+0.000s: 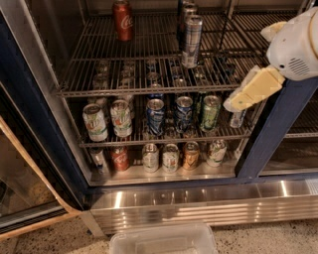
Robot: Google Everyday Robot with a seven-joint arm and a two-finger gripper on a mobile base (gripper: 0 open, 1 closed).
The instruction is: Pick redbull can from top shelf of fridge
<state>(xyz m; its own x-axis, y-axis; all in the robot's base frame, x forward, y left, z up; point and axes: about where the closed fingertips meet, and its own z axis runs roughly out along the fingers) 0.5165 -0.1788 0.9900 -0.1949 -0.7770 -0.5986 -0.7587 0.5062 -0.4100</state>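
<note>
The redbull can (192, 41), tall, slim, silver with blue panels, stands upright on the top shelf (99, 59) of the fridge (30, 124), right of centre. Another slim can (186, 11) stands just behind it. A short red Coca-Cola can (122, 20) stands at the back left of the same shelf. My gripper (248, 92), cream-coloured on a white arm, hangs at the right in front of the fridge's dark navy post, lower than the redbull can and to its right, not touching it.
A lower wire rack and the fridge floor hold several cans, such as a blue one (155, 116) and a green one (210, 113). A ribbed steel base panel (198, 203) runs below. A clear plastic bin (164, 240) sits on the floor in front. The open door (20, 198) stands at left.
</note>
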